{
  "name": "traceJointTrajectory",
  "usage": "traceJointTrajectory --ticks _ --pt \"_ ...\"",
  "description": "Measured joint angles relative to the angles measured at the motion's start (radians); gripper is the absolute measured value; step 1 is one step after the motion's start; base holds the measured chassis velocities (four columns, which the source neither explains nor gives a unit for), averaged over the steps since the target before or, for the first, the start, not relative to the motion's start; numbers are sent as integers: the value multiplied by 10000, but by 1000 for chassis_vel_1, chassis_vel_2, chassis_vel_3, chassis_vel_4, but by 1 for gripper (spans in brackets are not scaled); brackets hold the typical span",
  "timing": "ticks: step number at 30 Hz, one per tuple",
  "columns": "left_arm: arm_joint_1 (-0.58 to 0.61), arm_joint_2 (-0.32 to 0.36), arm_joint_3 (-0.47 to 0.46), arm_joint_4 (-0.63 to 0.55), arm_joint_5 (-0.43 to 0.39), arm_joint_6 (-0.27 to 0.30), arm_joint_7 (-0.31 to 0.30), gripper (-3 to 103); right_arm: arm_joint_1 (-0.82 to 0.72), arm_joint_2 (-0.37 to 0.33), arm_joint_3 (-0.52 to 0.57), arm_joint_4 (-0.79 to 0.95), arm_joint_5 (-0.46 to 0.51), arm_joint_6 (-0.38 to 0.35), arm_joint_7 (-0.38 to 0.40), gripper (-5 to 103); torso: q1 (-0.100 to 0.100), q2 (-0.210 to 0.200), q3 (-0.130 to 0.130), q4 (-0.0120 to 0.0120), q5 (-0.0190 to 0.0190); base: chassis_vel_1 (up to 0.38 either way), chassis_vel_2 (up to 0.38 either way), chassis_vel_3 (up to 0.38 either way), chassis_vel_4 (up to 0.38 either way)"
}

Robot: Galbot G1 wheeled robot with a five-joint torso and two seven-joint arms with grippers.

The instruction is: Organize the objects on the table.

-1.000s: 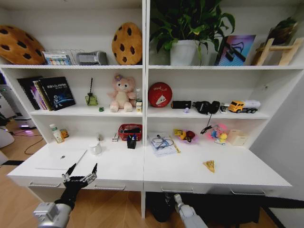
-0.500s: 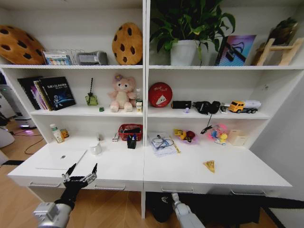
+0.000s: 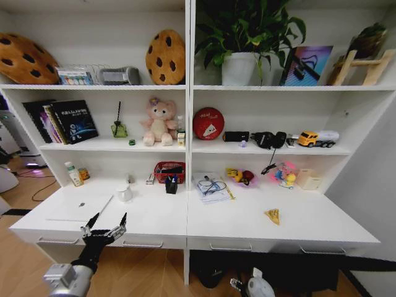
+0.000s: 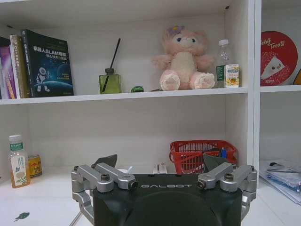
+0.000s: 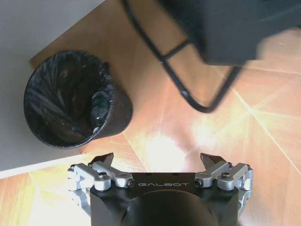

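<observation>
A thin silver laptop (image 3: 79, 207) lies shut on the left of the white table (image 3: 247, 226). My left gripper (image 3: 108, 220) hangs open just before the table's front edge, right of the laptop's near corner, holding nothing. From its wrist, the left gripper (image 4: 160, 161) faces the shelving. A tiny green item (image 4: 21, 216) lies on the middle shelf. A clear green-lidded bottle (image 3: 73, 174) stands at the back left. A black pen cup (image 3: 171, 184) holds blue and dark pens. My right arm (image 3: 258, 288) hangs low under the desk. The right gripper (image 5: 157, 157) is open over the floor.
A red mesh basket (image 3: 169, 171), white cup (image 3: 124, 193), papers with glasses (image 3: 211, 187) and a yellow wedge (image 3: 272, 215) sit on the desk. Under it stand a black bin (image 5: 70, 101) and a chair's dark legs (image 5: 188, 89). Shelves above hold books, a plush bear and a plant.
My right arm has swung down and to the right at the bottom of the head view. The left arm and the things on the desk have not moved.
</observation>
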Motion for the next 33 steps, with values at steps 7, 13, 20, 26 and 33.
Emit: traceJointTrajectory --ticks 7,13,20,26,33 --pt "0 -1 0 0 0 0 0 100 -2668 -510 -432 5744 1191 394 2889 100 -2 1 0 -3 0 0 0 0 0" --pt "0 0 -1 0 1 0 0 100 -2982 -781 -887 9322 1480 371 4157 100 -1 0 1 -3 0 0 0 0 0" --pt "-1 0 -2 0 1 0 -1 100 -1856 -1411 -503 10255 -1499 377 2286 100 -1 0 2 -2 3 0 0 0 0" --pt "0 0 -1 0 1 0 0 100 -168 -2018 554 8149 -5413 1284 160 100 0 -2 4 -1 5 0 0 0 0" --pt "0 0 -1 0 0 0 0 100 1103 -2496 1244 5895 -5579 1339 38 100 2 -2 4 -3 3 0 0 0 0"
